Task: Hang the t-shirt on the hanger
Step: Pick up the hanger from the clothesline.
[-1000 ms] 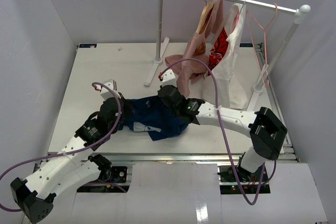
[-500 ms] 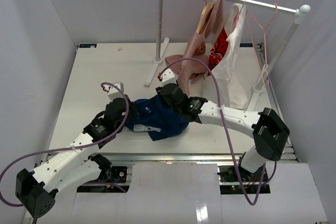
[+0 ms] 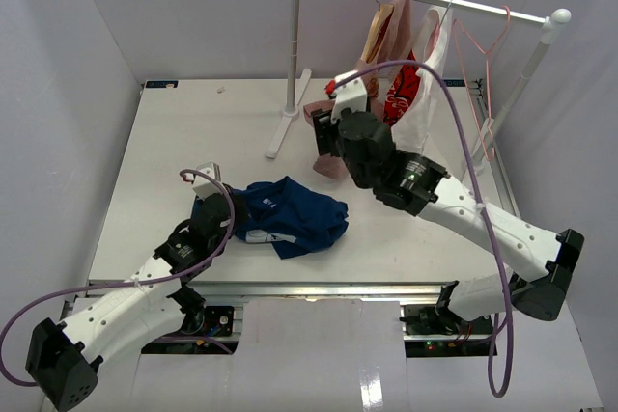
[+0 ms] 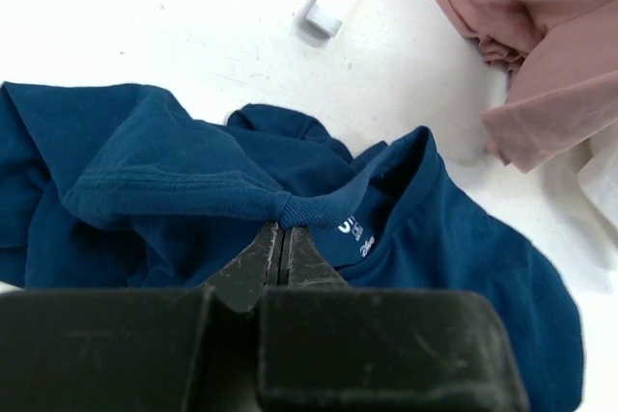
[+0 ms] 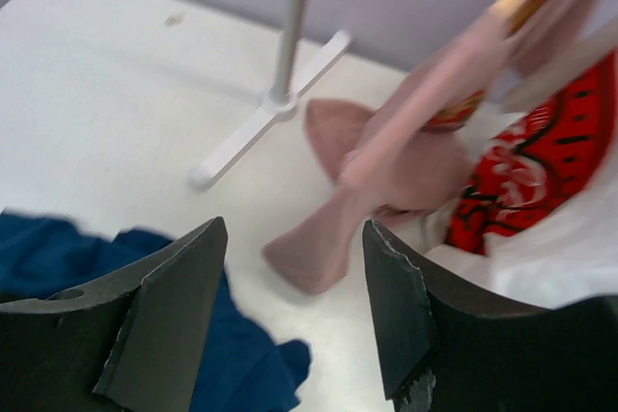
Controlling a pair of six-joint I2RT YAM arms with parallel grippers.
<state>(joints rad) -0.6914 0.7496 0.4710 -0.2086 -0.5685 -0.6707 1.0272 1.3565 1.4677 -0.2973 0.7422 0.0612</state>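
Note:
The navy t-shirt [image 3: 294,221] lies crumpled on the white table, near the front. My left gripper [image 3: 224,216] sits at the shirt's left edge. In the left wrist view this gripper [image 4: 280,229] is shut on a folded ribbed edge of the t-shirt [image 4: 463,267] by the collar. My right gripper [image 3: 326,137] is raised behind the shirt, near the hanging clothes. In its wrist view the right gripper [image 5: 294,233] is open and holds nothing, with the t-shirt [image 5: 241,364] below at the left. The thin pink hanger [image 3: 488,94] hangs bare at the right end of the rail.
A white clothes rack [image 3: 294,45] stands at the back of the table. On its rail hang a dusty-pink garment [image 3: 362,79] on a wooden hanger and a white garment with red print [image 3: 425,132]. The pink garment [image 5: 386,171] trails onto the table close to my right gripper.
My right gripper has opened, let go of the t-shirt and risen back toward the rack. The left gripper stays shut on the shirt and has shifted slightly.

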